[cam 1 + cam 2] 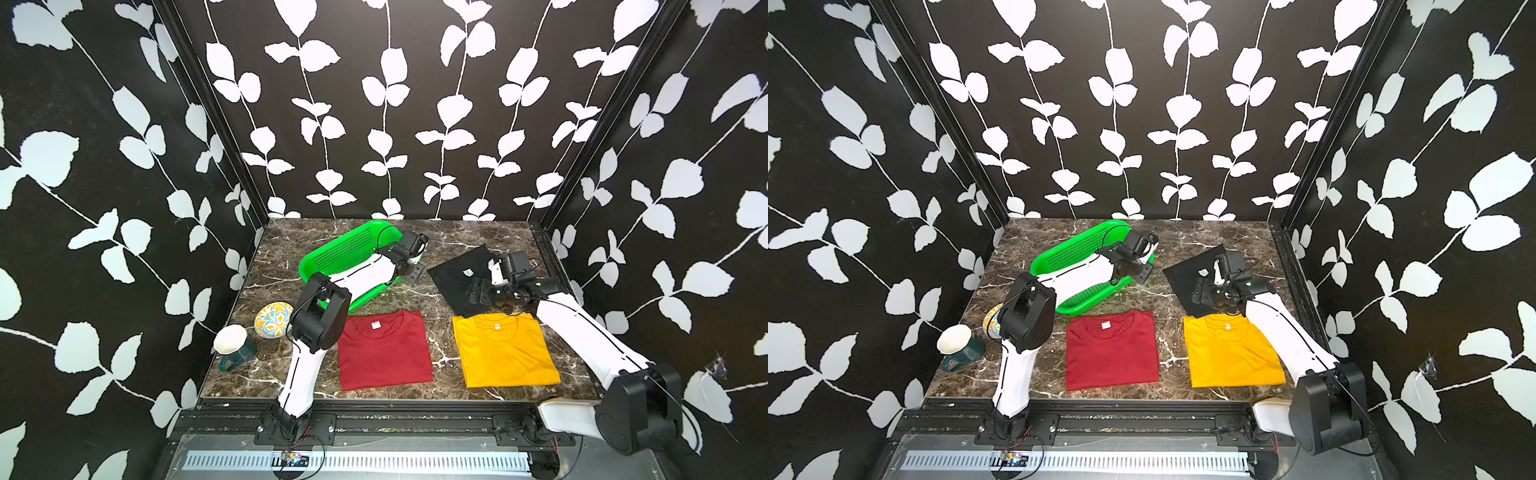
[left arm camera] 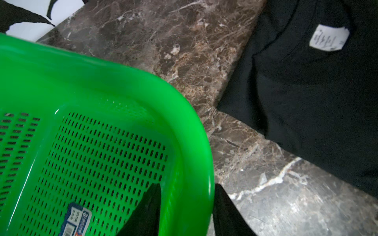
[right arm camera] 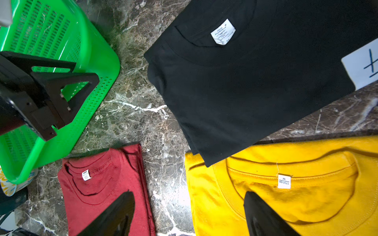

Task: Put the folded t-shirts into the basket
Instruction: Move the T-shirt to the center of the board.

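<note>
Black walls printed with white leaves are closing in three sides of the marble table (image 1: 457,245), and its front edge is running along a black rail. Toward the back, left of centre, the green basket (image 1: 345,249) is sitting tilted, its far rim raised. The left gripper (image 2: 187,210) is straddling the basket's right-hand rim, with one finger (image 2: 147,208) inside against the perforated wall and the other outside; its jaws are standing partly open, and whether they are already pinching the rim cannot be told. A sticker (image 2: 76,221) is showing on the basket floor.

A strip of bare marble is lying between the basket and the black t-shirt (image 1: 461,274), which is lying flat and skewed near the back right. One of its corners is overlapping the collar edge of the yellow t-shirt (image 1: 505,353). The yellow shirt is reaching close to the table's front and right edges. The red t-shirt (image 1: 384,351) is lying front centre, just short of the basket's near corner, with a clear lane of marble between it and the yellow one.

The right gripper (image 3: 189,214) is hanging above where the black and yellow t-shirts meet, with its jaws spread wide and holding nothing.

By the left edge, a patterned bowl (image 1: 273,319) and a dark mug (image 1: 235,347) are crowding the left arm's base.
</note>
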Action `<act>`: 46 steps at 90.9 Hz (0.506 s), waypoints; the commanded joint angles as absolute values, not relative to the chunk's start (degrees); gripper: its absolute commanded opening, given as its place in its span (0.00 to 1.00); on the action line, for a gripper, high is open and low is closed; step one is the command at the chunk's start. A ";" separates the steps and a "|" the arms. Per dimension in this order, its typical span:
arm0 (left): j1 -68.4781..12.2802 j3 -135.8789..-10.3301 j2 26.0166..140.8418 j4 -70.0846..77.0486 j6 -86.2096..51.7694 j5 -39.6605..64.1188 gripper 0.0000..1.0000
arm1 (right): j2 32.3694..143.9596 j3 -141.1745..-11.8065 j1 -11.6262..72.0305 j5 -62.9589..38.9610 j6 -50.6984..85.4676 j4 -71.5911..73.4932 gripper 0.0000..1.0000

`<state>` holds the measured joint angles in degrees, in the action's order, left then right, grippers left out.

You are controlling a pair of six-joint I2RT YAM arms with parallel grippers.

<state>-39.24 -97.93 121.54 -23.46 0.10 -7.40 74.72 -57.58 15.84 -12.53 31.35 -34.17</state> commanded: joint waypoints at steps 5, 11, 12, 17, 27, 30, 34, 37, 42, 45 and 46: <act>-39.58 -102.96 123.38 -21.68 -0.60 -9.49 0.44 | 74.12 -56.73 16.40 -13.41 31.61 -33.82 0.86; -39.64 -105.72 125.14 -22.46 2.38 -9.53 0.45 | 73.95 -55.96 17.05 -14.56 32.60 -32.98 0.86; -39.64 -106.17 125.41 -22.75 3.03 -9.56 0.45 | 73.93 -55.75 17.27 -14.88 32.69 -32.66 0.86; -39.59 -108.23 126.60 -23.99 5.88 -9.91 0.47 | 74.04 -54.95 18.63 -16.46 33.21 -31.53 0.86; -39.58 -110.05 127.05 -25.56 10.45 -11.55 0.51 | 75.29 -54.14 24.49 -17.13 33.60 -30.89 0.85; -39.55 -110.33 126.74 -26.12 11.34 -11.90 0.53 | 76.04 -53.84 26.68 -17.25 33.93 -30.67 0.85; -39.47 -110.40 125.93 -26.66 11.89 -12.54 0.58 | 76.89 -52.97 29.57 -17.62 34.52 -30.06 0.85; -39.53 -110.11 125.15 -27.05 12.02 -13.00 0.62 | 77.70 -52.20 31.98 -18.03 35.55 -28.99 0.84; -39.48 -109.06 122.92 -27.36 11.72 -13.26 0.68 | 79.04 -50.66 36.13 -19.21 37.75 -27.07 0.84; -39.46 -107.91 121.09 -27.37 11.27 -13.16 0.71 | 79.77 -49.89 38.55 -20.22 39.05 -25.35 0.84; -39.46 -107.52 120.22 -27.31 11.08 -13.04 0.72 | 80.01 -49.69 39.40 -20.53 39.43 -24.89 0.84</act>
